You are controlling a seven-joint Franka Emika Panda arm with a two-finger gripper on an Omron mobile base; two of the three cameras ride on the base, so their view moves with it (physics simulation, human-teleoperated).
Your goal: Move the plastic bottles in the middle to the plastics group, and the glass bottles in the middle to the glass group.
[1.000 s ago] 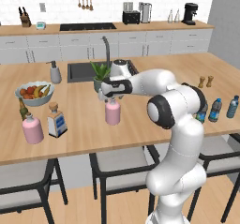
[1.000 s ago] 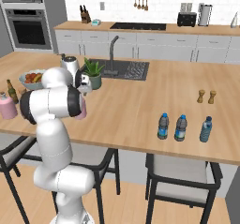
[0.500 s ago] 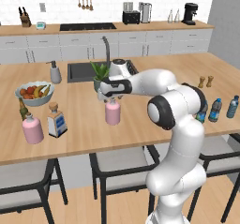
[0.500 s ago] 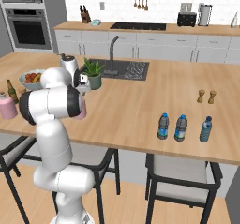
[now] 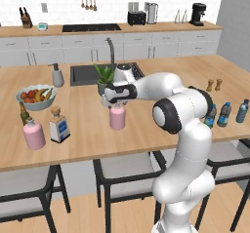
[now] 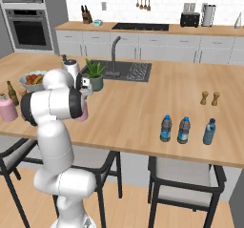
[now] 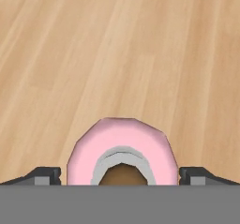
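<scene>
- Over the middle of the wooden island counter (image 5: 146, 129), my gripper (image 5: 115, 102) hangs right above the round pink bottle with narrow neck (image 5: 117, 117), which stands upright on the wood.
- From the hand view, that pink bottle (image 7: 123, 155) sits between my two dark fingertips (image 7: 43, 175), one at 9 o'clock and one at 3 o'clock of it, both apart from the glass; my fingers are spread wider than the bottle and hold nothing.
- At 9 o'clock of it stands the flat square clear bottle with blue-and-white label and tan stopper (image 5: 59, 125); the label's writing is too small to read.
- Farther that way stand the stout pink bottle with a pale cap (image 5: 33, 133) and, just behind it, the thin dark olive-brown bottle (image 5: 23, 113), near a bowl of fruit (image 5: 35, 96).
- Close at 12 o'clock of my hand is a potted green plant (image 5: 104, 78) beside the dark sink (image 5: 88, 73).
- Well apart at 3 o'clock stand three small clear water bottles with blue labels and blue caps (image 6: 184, 130), labels unreadable, with two small brown shakers (image 6: 210, 98) behind them.
</scene>
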